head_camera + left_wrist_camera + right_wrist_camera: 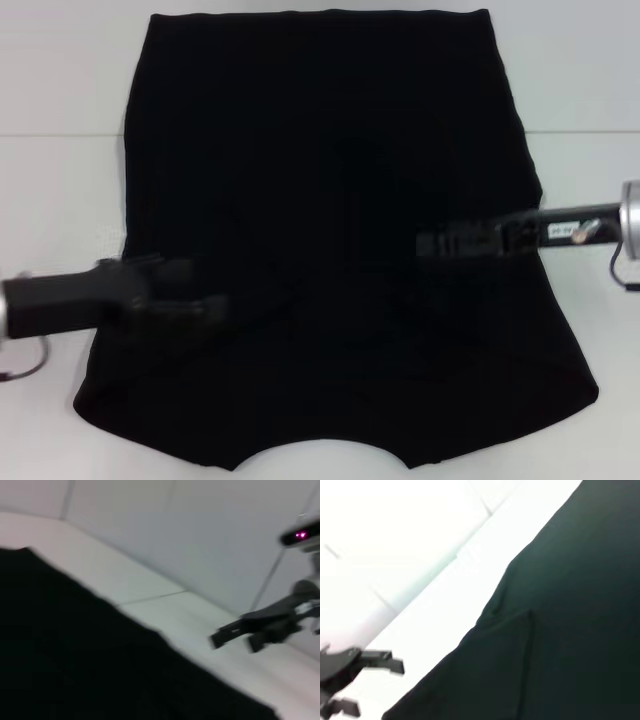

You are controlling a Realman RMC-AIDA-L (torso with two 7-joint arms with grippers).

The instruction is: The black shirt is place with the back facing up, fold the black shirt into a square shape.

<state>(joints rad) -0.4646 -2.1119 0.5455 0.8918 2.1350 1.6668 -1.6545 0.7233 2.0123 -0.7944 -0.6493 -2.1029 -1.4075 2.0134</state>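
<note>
the white surface (60, 180) is covered across its middle by the black shirt (330, 200), laid flat, long axis running away from the robot, curved neckline at the near edge. sleeves appear already folded in. the left tool (205, 305) is held over the near-left part of the cloth, the right tool (435, 243) over the right-centre; both are about equally near it. both tools are wide open. no lettering or brand is visible.

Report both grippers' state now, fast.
Left gripper: over the black shirt, open, holding nothing.
Right gripper: over the shirt, open, holding nothing.
</note>
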